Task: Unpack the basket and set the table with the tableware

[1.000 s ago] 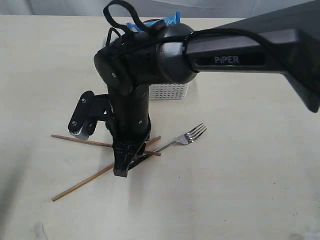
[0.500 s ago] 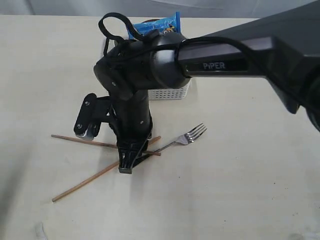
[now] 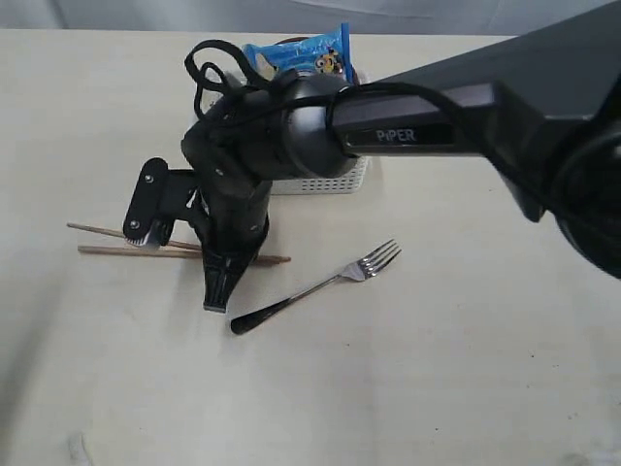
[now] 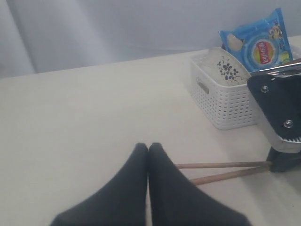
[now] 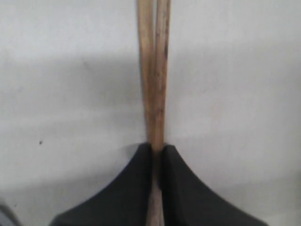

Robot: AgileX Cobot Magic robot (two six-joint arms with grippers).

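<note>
Two wooden chopsticks (image 3: pixel 116 242) lie almost side by side on the cream table (image 3: pixel 466 349), left of the steel fork (image 3: pixel 330 283). My right gripper (image 3: pixel 215 299) reaches across the middle and points down over them. In the right wrist view the right gripper (image 5: pixel 156 149) is shut with both of the chopsticks (image 5: pixel 154 70) running in between its jaws. The white basket (image 4: pixel 225 101) stands behind, holding the floral bowl (image 4: pixel 225 68). My left gripper (image 4: pixel 148 146) is shut and empty, held high, well away from the chopsticks.
A blue chips bag (image 3: pixel 301 53) sticks up from the basket (image 3: pixel 330 180), which my right arm largely hides in the exterior view. The fork lies slanted in front of the basket. Bare tabletop stretches to the right and along the front.
The chopsticks were crossed; they now lie nearly parallel and further left and back. My right gripper has swung left with them, uncovering the fork's handle.
</note>
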